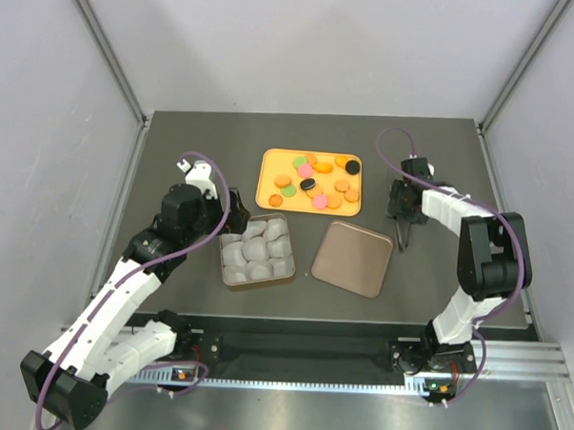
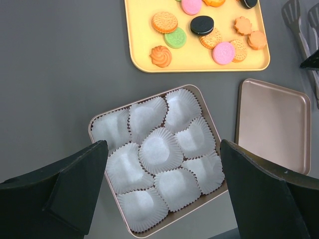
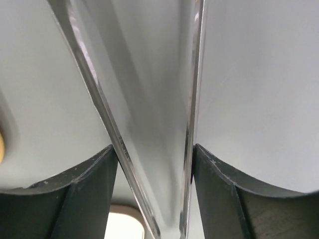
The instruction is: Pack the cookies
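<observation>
Near cookies (image 1: pixel 307 184), right claw (image 1: pixel 401 218) on tongs (image 1: pixel 403 241)

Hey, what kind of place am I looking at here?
Most likely a robotics lab test cell, not a kitchen: two robot arms mounted on a metal rail, plain panel walls boxing in a dark table, and cookies staged on a yellow tray.

No legible text, label, brand or number anywhere in view

Dark grey table (image 1: pixel 205 135) between pale plain walls (image 1: pixel 304 44), metal corner posts (image 1: pixel 104 45).
</observation>
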`<state>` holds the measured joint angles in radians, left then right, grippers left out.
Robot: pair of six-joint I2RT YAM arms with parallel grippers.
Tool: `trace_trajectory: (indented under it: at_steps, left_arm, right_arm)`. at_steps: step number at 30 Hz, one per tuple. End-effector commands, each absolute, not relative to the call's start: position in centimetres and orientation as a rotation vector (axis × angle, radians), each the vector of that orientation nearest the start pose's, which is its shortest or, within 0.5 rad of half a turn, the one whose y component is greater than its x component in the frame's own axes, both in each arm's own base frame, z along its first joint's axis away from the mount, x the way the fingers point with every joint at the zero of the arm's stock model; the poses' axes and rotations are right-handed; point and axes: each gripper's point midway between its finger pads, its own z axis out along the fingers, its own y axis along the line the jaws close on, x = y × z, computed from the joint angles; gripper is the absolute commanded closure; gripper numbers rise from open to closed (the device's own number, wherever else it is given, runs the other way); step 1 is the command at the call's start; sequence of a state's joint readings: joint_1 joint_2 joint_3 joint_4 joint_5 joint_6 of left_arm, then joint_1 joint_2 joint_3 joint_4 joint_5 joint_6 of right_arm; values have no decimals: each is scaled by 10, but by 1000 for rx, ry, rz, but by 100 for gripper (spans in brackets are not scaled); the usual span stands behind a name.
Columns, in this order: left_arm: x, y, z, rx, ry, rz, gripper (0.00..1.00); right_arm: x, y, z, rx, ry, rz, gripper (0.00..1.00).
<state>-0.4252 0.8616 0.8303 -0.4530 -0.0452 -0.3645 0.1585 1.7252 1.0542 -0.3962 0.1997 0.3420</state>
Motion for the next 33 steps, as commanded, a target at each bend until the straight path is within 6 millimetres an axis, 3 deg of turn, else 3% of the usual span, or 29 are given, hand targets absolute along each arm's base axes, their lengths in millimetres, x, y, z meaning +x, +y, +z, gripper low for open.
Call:
trace_trajectory:
  at_steps: [1, 8, 18, 21, 27, 33]
  left_arm:
    - [273, -131, 229, 28, 2042, -457, 1]
    - [272, -130, 229, 26, 2040, -454, 1]
    - [272, -127, 230, 15, 2035, -440, 1]
    - [272, -126, 230, 12, 2035, -434, 1]
    - [272, -122, 230, 2, 2034, -416, 1]
    - [272, -121, 230, -3, 2034, -408, 1]
  right_arm:
    - [398, 36, 90, 295, 2455, -65, 41]
    - [397, 40, 145, 248, 2365, -40, 41]
    - [380, 52, 184, 174, 2311, -26, 44]
    - [375, 66, 197, 128, 2293, -4, 48]
    - [364, 115, 214, -24, 2278, 66, 49]
    - [355, 160, 204, -154, 2306, 125, 54]
